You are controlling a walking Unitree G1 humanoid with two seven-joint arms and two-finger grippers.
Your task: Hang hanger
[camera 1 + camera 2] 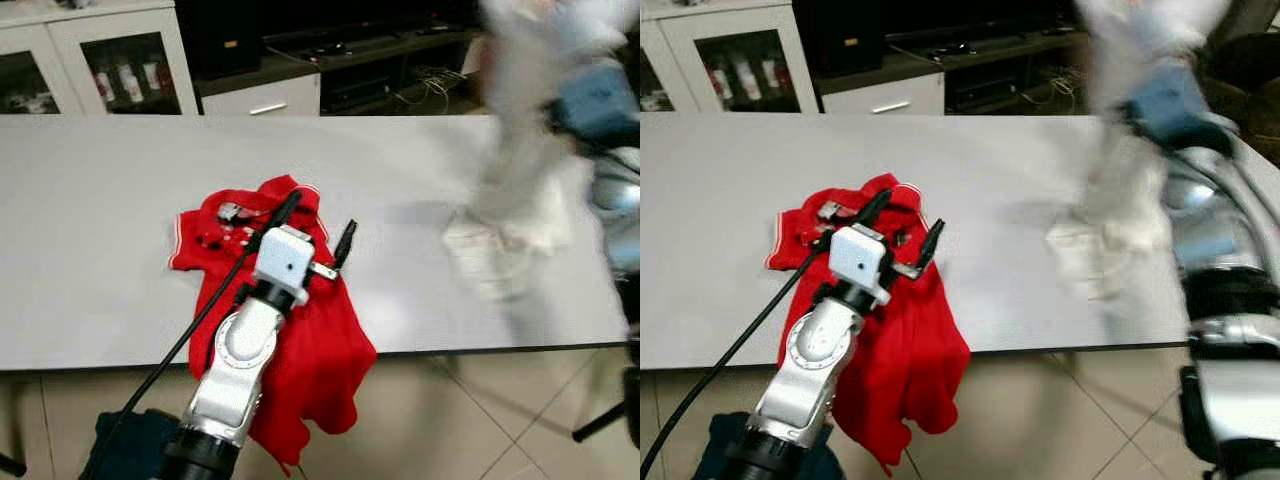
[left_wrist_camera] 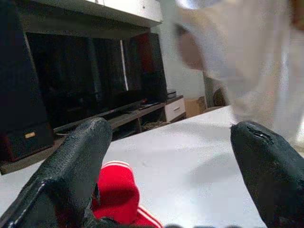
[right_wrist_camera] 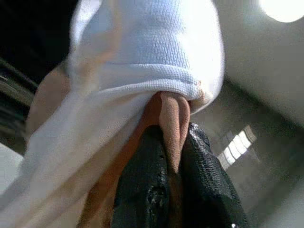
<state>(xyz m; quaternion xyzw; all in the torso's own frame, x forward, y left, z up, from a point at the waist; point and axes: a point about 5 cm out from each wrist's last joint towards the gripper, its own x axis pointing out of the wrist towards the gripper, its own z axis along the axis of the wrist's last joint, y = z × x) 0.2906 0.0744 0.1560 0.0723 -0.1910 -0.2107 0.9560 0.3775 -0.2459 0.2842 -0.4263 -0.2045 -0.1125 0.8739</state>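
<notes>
A white knit garment [image 1: 520, 150], blurred, hangs over the table's right side, and its lower end touches the white table [image 1: 100, 300]. In the right wrist view my right gripper [image 3: 173, 156] is shut on a tan fold of the white garment's cloth. A red polo shirt [image 1: 320, 350] lies crumpled at the table's front left and spills over the front edge. My left gripper [image 1: 316, 228] hovers open just above the shirt with nothing between its fingers [image 2: 71, 166].
Behind the table stand a white cabinet with glass doors [image 1: 100, 60], a white drawer unit [image 1: 265, 100] and a dark media shelf [image 1: 350, 50]. Tiled floor [image 1: 470, 420] lies in front. A dark blue object [image 1: 130, 440] sits low at the left, and a chair base [image 1: 600, 420] at the right.
</notes>
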